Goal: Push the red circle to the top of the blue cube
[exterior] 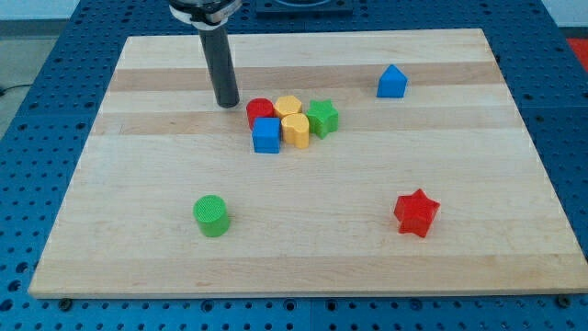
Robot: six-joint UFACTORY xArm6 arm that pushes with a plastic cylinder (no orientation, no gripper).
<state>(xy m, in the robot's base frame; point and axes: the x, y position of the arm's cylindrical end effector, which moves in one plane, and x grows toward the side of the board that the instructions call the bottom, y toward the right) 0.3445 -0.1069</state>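
My tip: my tip (228, 103) is the bare lower end of a straight dark rod with no jaws, so it holds nothing; it rests on the board just left of the cluster, apart from the red circle by a small gap.
Red circle: the red circle (259, 111) sits at the cluster's far-left corner, directly behind the blue cube and touching it.
Blue cube: the blue cube (266, 135) is the cluster's near-left block, pressed against the yellow block on its right.
Crowding blocks: two yellow blocks, a far one (288, 107) and a near one (296, 129), stand right of the red circle and blue cube; a green star-like block (322, 117) closes the cluster's right side.
Loose blocks: a blue house-shaped block (392, 82) lies far right, a green cylinder (212, 215) near left, a red star (416, 212) near right, all well apart from the cluster.
Board: a pale wooden board (138, 267) on a blue perforated table (28, 110).
Writing: no readable marks show on the blocks or board.
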